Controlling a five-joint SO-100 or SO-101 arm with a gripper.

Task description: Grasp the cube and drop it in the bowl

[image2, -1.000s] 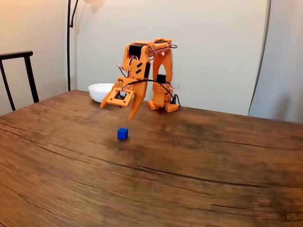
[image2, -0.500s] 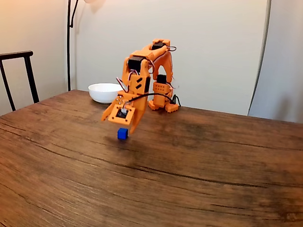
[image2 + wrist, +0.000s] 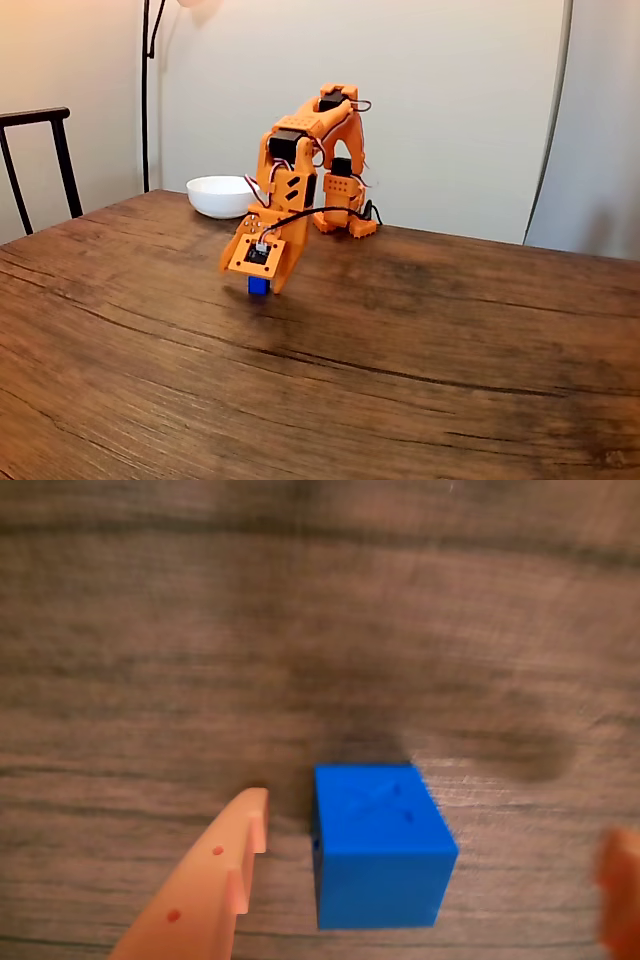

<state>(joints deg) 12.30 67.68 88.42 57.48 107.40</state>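
The blue cube (image 3: 380, 845) rests on the wooden table, seen close up in the wrist view. My orange gripper (image 3: 435, 830) is open and straddles it: one fingertip (image 3: 240, 830) stands just left of the cube with a small gap, the other fingertip (image 3: 620, 880) is at the right edge, well apart. In the fixed view the gripper (image 3: 263, 287) is lowered to the tabletop and hides most of the cube (image 3: 258, 288). The white bowl (image 3: 222, 195) sits at the table's back, behind and to the left of the arm.
The arm's base (image 3: 343, 215) stands at the far edge of the wooden table (image 3: 420, 380). A dark chair (image 3: 40, 150) and a thin black pole (image 3: 146, 90) are off the table's left side. A pale wall is behind.
The arm has bent forward and down, bringing the gripper from above the table onto the cube, so its fingers now flank it. Cube and bowl have not moved.
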